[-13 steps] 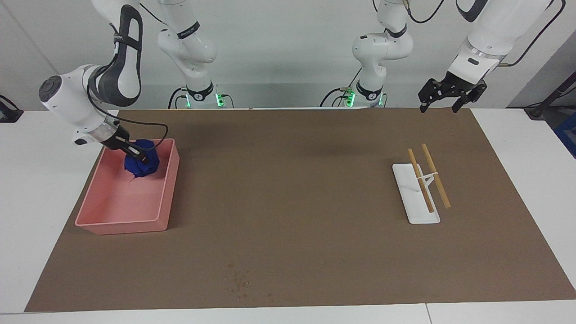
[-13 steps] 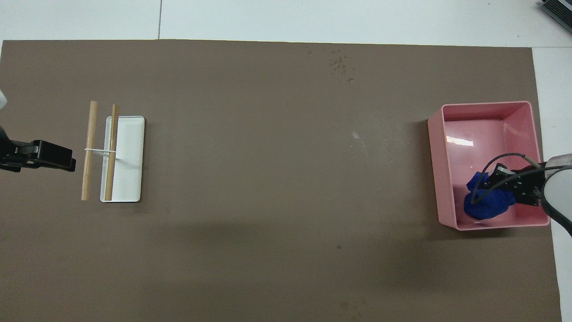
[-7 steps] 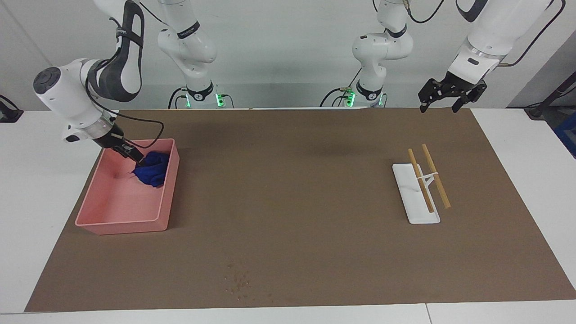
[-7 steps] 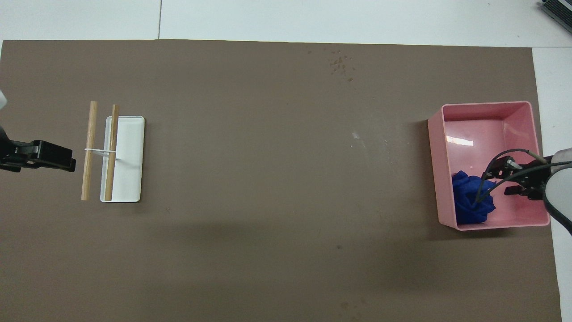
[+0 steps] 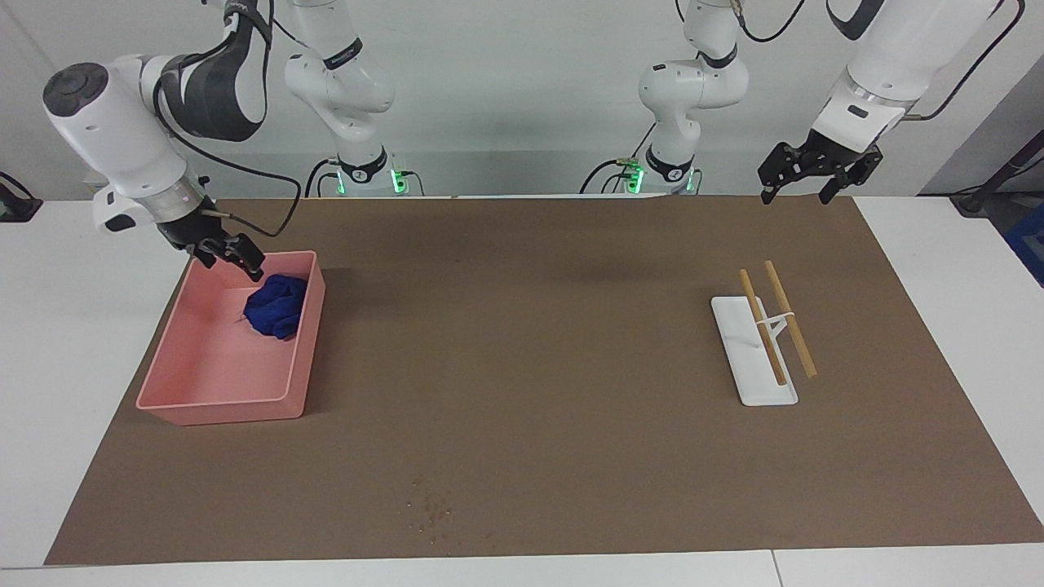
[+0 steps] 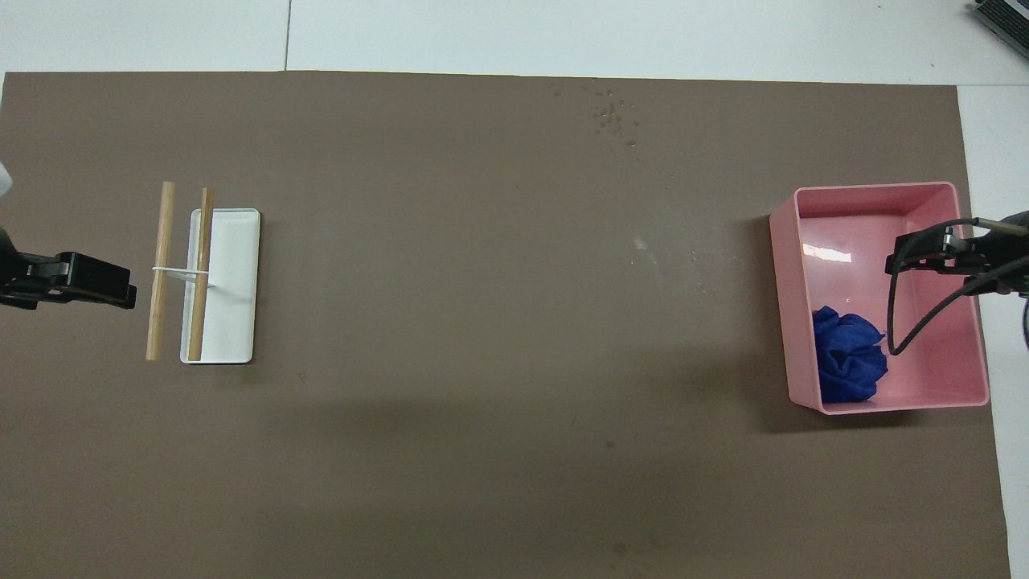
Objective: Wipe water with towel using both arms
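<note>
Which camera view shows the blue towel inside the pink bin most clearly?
The overhead view: the towel lies unobstructed against the pink bin's wall nearest the robots. In the facing view the towel also shows, just beneath the raised right gripper.

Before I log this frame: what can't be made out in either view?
- Right end effector over the pink bin: finger state unreadable; overhead, the frame edge cuts it.
- Left end effector, waiting: overhead, only its tip shows.
- Towel: wet or dry, unknowable.
- Water: specks too small to identify.

arms (image 5: 114, 139): glossy white | joints: dark grey | fingers (image 5: 245, 259): black | cables: black | bases: green lights
</note>
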